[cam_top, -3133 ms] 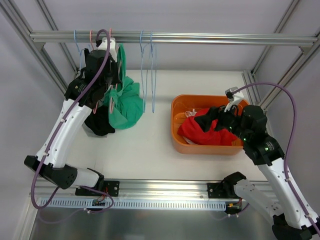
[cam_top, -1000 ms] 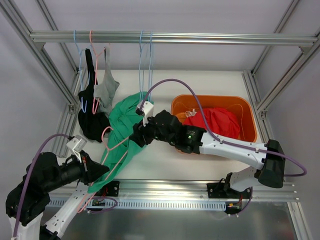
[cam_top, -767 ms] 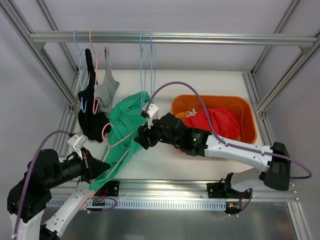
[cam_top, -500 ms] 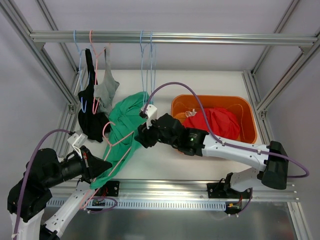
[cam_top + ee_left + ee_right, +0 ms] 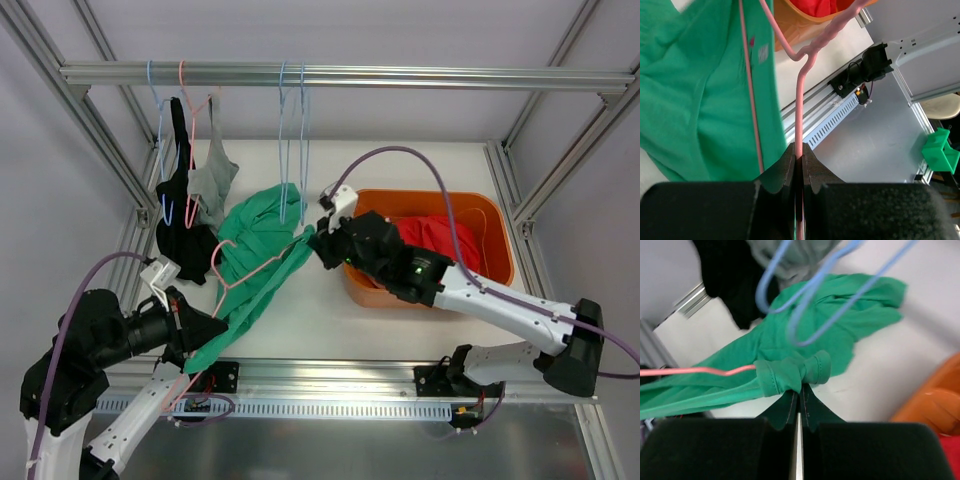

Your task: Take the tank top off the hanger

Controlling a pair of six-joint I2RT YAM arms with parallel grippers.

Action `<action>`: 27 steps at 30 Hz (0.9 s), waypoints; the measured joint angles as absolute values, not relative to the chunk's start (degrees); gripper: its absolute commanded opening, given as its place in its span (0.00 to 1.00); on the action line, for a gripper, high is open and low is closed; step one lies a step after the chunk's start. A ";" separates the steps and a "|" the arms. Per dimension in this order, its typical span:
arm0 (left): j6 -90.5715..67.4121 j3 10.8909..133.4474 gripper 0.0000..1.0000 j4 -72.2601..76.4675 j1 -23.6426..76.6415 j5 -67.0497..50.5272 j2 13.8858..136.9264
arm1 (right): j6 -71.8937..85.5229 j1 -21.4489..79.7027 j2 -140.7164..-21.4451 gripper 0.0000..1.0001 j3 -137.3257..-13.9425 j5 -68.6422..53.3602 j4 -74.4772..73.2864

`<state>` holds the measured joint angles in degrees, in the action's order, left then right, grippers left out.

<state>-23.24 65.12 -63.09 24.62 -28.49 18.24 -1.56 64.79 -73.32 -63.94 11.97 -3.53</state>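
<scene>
With its jaws pinched shut on a bunched fold of the green tank top (image 5: 788, 374), the right gripper (image 5: 799, 392) holds the cloth above the table, just beside the left end of the orange bin (image 5: 505, 252). Opposite it, the left gripper (image 5: 800, 150) is clamped tight on the wire of the pink hanger (image 5: 801, 95), raised near the table's front-left edge. The garment stretches taut between the two. The step in hand looks like peeling the top off. Next, the right arm likely must draw the fabric clear while the left holds the hanger firm.
</scene>
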 measured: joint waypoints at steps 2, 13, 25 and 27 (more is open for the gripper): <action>-23.07 65.08 0.00 -63.00 24.62 -28.71 19.11 | -1.63 61.65 -70.83 0.00 -63.51 12.40 -4.29; -21.52 72.69 0.00 -58.30 24.62 -35.20 23.07 | -2.33 53.65 -70.59 0.00 -62.83 6.26 -7.62; -23.00 65.91 0.00 -25.80 24.69 -38.96 25.58 | 2.81 51.77 -63.02 0.00 -58.81 -11.68 -7.90; -23.35 60.20 0.00 -12.78 24.69 -37.41 24.29 | 5.17 51.68 -58.81 0.00 -57.98 -12.21 -7.64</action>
<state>-23.35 60.20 -12.78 24.69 -37.41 24.29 5.17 51.68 -58.81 -57.98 -12.21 -7.64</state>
